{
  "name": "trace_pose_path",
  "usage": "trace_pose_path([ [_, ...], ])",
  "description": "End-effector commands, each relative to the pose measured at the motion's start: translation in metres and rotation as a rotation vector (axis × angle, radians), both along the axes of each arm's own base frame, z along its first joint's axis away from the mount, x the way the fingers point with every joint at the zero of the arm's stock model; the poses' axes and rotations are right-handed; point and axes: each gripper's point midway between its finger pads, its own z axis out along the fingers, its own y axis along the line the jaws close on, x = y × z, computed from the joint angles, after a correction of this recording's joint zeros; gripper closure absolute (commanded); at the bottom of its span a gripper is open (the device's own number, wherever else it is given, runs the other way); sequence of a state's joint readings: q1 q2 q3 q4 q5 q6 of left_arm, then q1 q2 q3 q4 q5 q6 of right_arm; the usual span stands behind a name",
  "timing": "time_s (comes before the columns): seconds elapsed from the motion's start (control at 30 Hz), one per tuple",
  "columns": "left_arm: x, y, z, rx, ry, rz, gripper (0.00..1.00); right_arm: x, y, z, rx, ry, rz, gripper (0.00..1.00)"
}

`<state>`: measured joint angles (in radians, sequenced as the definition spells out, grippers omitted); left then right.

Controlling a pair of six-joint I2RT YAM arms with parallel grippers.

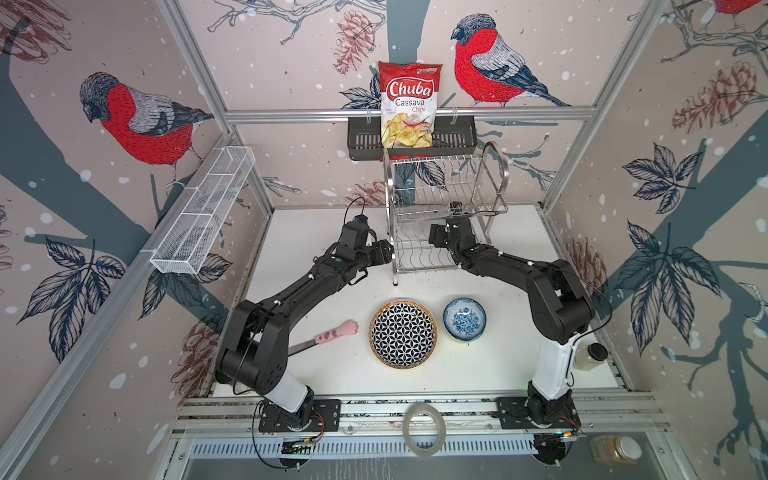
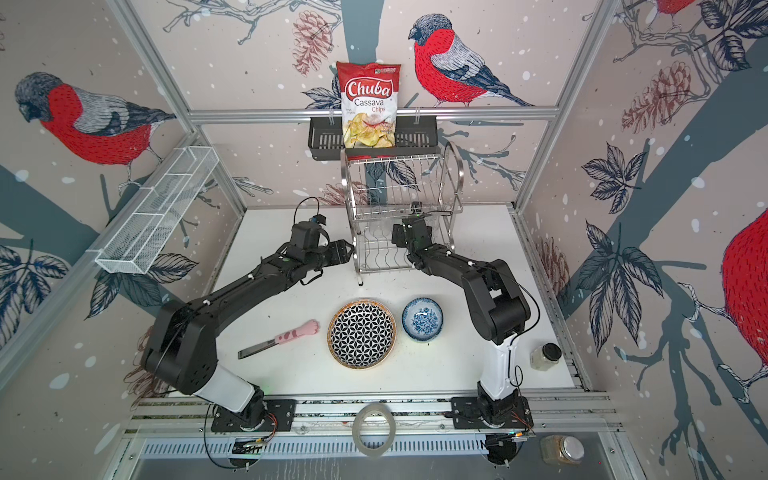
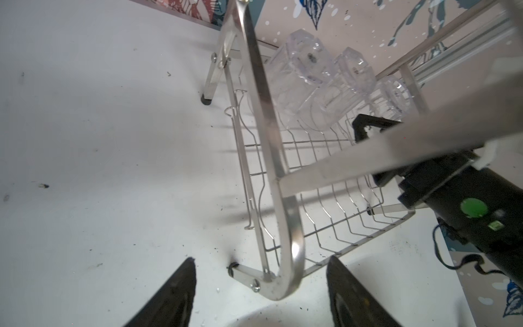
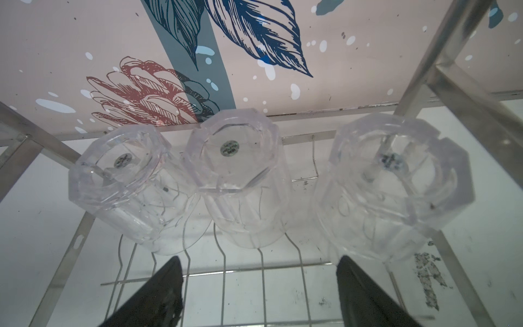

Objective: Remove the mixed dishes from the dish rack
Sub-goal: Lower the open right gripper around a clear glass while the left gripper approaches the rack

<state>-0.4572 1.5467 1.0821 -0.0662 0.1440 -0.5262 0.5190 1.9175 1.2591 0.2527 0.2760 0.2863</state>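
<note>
The right fingers (image 4: 158,294) are held wide open and empty, pointed at three clear upside-down glasses (image 4: 235,175) on the lower shelf of the shiny wire dish rack (image 1: 446,195), likely so one can be grabbed. The left fingers (image 3: 169,297) are spread open by the rack's curved side bar. A black-and-white patterned plate (image 1: 402,333) and a blue-flowered bowl (image 1: 464,319) are already laid before the rack.

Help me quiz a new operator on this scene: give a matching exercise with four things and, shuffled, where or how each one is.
Things:
1. clear glasses
2. geometric plate
3. chips bag
4. right gripper

Places or states:
A. in the black wall basket
B. on the table, beside the blue-floral bowl
C. open, facing the glasses
D. in the lower tier of the dish rack

Pairs: 1-D, 2-B, 3-A, 4-C
</note>
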Motion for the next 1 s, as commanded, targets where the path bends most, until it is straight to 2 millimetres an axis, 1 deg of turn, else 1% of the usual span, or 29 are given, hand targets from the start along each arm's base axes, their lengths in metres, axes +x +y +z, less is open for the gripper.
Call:
trace_pose_path([
  [0.0, -0.002, -0.008, 0.007, 0.01, -0.039, 0.001, 0.25, 0.0, 0.002, 0.022, 0.041, -0.066, -0.004, 0.15],
  [0.13, 0.005, -0.018, -0.004, 0.015, -0.012, -0.015, 0.32, -0.006, -0.001, 0.023, 0.046, -0.066, -0.008, 0.15],
  [0.27, 0.014, -0.023, -0.014, 0.034, 0.015, -0.011, 0.39, -0.009, -0.004, 0.022, 0.042, -0.064, -0.007, 0.15],
  [0.3, 0.016, -0.025, -0.014, 0.036, 0.013, -0.012, 0.4, -0.009, -0.004, 0.022, 0.042, -0.064, -0.007, 0.15],
  [0.4, 0.018, -0.03, -0.017, 0.045, 0.014, -0.017, 0.49, -0.009, -0.003, 0.019, 0.048, -0.061, -0.004, 0.15],
  [0.47, 0.02, -0.033, -0.02, 0.052, 0.016, -0.02, 0.58, -0.009, -0.001, 0.016, 0.056, -0.054, -0.002, 0.15],
  [0.53, 0.019, -0.034, -0.021, 0.06, 0.02, -0.022, 0.72, -0.009, 0.001, 0.014, 0.067, -0.049, 0.002, 0.14],
  [0.63, 0.019, -0.031, -0.024, 0.08, 0.022, -0.014, 0.83, -0.008, 0.004, 0.01, 0.073, -0.04, 0.005, 0.14],
  [0.8, 0.018, -0.026, -0.026, 0.099, 0.026, -0.009, 0.88, -0.01, 0.013, 0.005, 0.081, -0.028, 0.019, 0.14],
  [0.97, 0.015, -0.028, -0.023, 0.09, 0.029, -0.021, 0.94, -0.01, 0.02, 0.0, 0.072, -0.022, 0.02, 0.13],
])
